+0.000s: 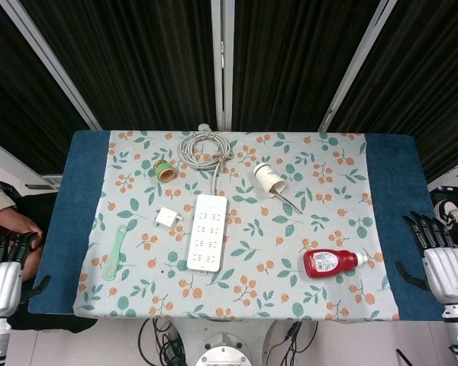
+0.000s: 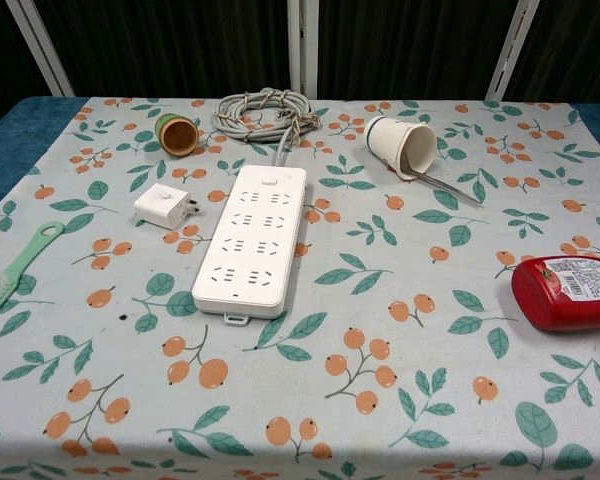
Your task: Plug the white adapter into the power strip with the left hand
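Fingers on both hands are spread and hold nothing: the left hand (image 1: 4, 267) hangs off the worktop's 8 o'clock corner, the right hand (image 1: 443, 255) off its 4 o'clock edge, neither touching anything. Nothing of the task looks done yet. The white adapter (image 1: 166, 217) lies on its side just beside the power strip (image 1: 207, 232), at the strip's 9 o'clock, prongs toward it, unplugged. Left to do, by my reading: reach in, pick it up, turn the prongs down, press it into 1 socket. A floral cloth (image 1: 252, 305) covers the blue worktop (image 1: 72, 206); the strip's coiled cable (image 1: 205, 148) sits at 12 o'clock. Dark panels with pale frames stand behind.
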You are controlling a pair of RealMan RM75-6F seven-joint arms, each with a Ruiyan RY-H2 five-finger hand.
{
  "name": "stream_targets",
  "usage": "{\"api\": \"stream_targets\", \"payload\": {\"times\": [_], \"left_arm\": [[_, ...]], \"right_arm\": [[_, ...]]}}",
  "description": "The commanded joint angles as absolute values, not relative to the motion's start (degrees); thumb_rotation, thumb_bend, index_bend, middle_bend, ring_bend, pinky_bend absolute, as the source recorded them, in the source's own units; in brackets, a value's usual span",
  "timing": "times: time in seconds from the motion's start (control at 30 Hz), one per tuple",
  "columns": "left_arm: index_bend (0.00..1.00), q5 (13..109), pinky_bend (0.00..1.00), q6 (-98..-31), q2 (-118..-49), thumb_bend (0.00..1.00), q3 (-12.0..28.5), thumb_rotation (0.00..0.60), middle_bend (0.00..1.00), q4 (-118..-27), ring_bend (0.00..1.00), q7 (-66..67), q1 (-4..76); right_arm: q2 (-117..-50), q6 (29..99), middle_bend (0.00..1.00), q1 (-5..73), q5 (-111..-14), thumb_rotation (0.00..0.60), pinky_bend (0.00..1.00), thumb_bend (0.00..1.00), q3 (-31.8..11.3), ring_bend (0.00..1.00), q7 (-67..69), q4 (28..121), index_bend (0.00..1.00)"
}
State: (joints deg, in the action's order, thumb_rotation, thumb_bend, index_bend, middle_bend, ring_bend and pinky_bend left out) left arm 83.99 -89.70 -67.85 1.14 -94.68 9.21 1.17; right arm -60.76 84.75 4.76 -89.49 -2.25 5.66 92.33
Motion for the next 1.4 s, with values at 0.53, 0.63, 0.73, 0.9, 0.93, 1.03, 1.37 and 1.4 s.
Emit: {"api": "stream_targets", "payload": {"times": [0.53, 0.63, 0.73, 0.9, 0.93, 1.03, 1.37, 1.4], "left_arm": [[0.12, 88.3, 0.00, -85.3, -67.8, 0.18, 2.6, 0.600, 0.12, -95.1, 0.01, 10.2, 6.0], [0.13, 89.5, 0.00, -80.0, -68.4, 0.18, 3.9, 0.600, 0.12, -94.6, 0.01, 9.1, 10.7], [0.14, 89.6, 0.00, -73.2, -69.7, 0.18, 5.5, 0.600, 0.12, -93.4, 0.01, 7.5, 16.2], [0.14, 87.1, 0.00, -60.3, -72.9, 0.18, 8.1, 0.600, 0.13, -90.2, 0.01, 4.2, 25.8], [0.14, 86.5, 0.00, -58.3, -73.7, 0.18, 8.6, 0.600, 0.13, -89.3, 0.01, 3.6, 27.4], [0.14, 84.4, 0.00, -52.7, -76.0, 0.17, 10.1, 0.600, 0.13, -86.6, 0.01, 2.7, 32.0], [0.14, 75.3, 0.00, -38.8, -82.5, 0.03, 12.8, 0.600, 0.14, -80.0, 0.01, 1.8, 42.8], [0.14, 74.1, 0.00, -37.5, -83.1, 0.03, 12.9, 0.600, 0.14, -79.2, 0.01, 1.8, 43.7]], "right_arm": [[-60.4, 85.1, 0.00, 4.9, -90.0, 0.600, 0.00, 0.23, -2.2, 0.00, 5.1, 92.9, 0.00], [-60.4, 85.0, 0.00, 5.1, -90.3, 0.600, 0.00, 0.23, -2.2, 0.00, 4.9, 93.1, 0.00], [-60.3, 84.8, 0.00, 5.4, -90.4, 0.600, 0.00, 0.23, -2.3, 0.00, 4.7, 93.3, 0.00], [-60.1, 84.5, 0.00, 5.6, -90.4, 0.600, 0.00, 0.23, -2.3, 0.00, 4.3, 93.7, 0.00], [-60.1, 84.5, 0.00, 5.5, -90.4, 0.600, 0.00, 0.23, -2.3, 0.00, 4.2, 93.8, 0.00], [-60.0, 84.6, 0.00, 5.4, -90.1, 0.600, 0.00, 0.23, -2.3, 0.00, 4.0, 93.9, 0.00], [-60.1, 84.1, 0.00, 5.3, -88.9, 0.600, 0.00, 0.23, -2.4, 0.00, 4.0, 93.8, 0.00], [-60.1, 84.1, 0.00, 5.3, -88.8, 0.600, 0.00, 0.23, -2.4, 0.00, 4.1, 93.7, 0.00]]}}
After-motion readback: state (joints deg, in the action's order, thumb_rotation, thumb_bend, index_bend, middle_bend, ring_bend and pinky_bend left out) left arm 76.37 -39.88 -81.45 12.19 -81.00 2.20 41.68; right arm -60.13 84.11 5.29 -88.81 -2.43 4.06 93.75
